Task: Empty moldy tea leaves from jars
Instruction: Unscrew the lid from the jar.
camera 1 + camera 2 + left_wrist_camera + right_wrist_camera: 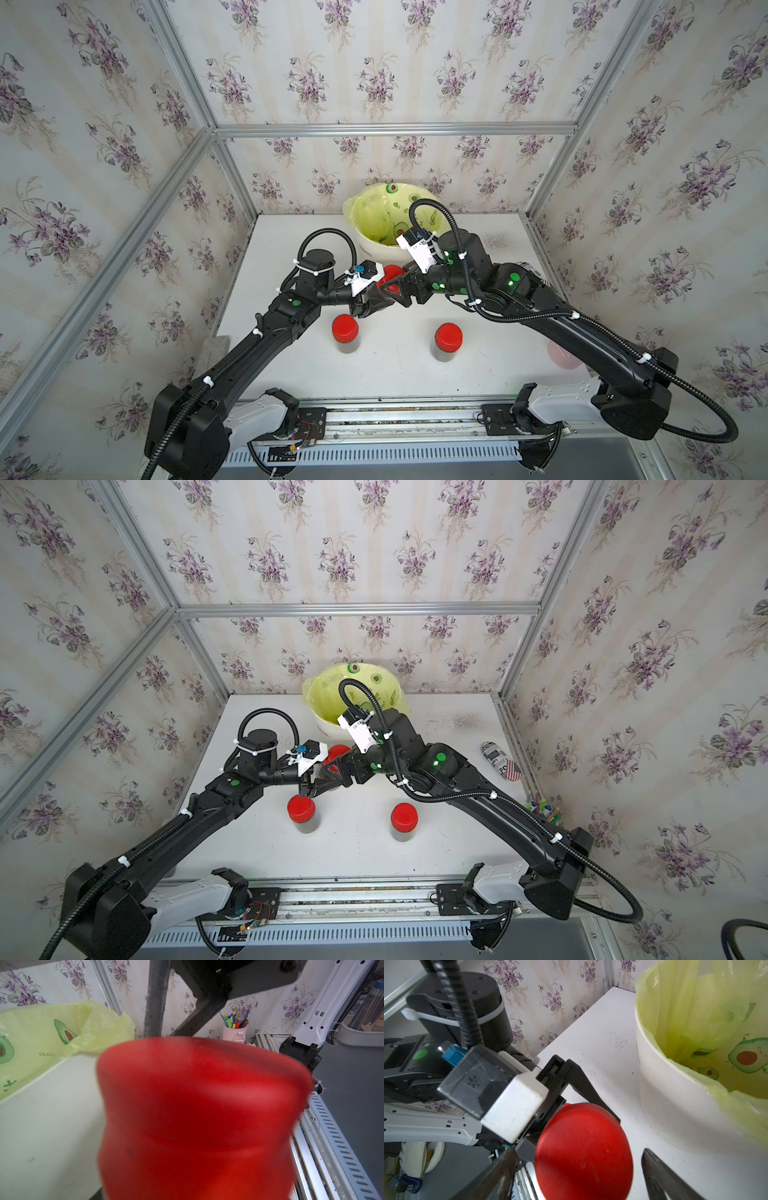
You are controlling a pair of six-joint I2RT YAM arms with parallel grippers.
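There are three red-lidded jars point(345, 332) point(448, 338) point(392, 274), one lined white bin point(371, 248) and one pink pen cup point(234, 1032).

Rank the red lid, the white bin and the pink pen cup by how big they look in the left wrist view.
1. red lid, though it sits right at the camera, which inflates it
2. white bin
3. pink pen cup

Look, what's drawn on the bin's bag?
Green avocados on the yellow-green liner, clearest in the right wrist view.

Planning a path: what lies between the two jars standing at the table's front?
Only bare white table lies between the left jar and the right jar; both top views show it.
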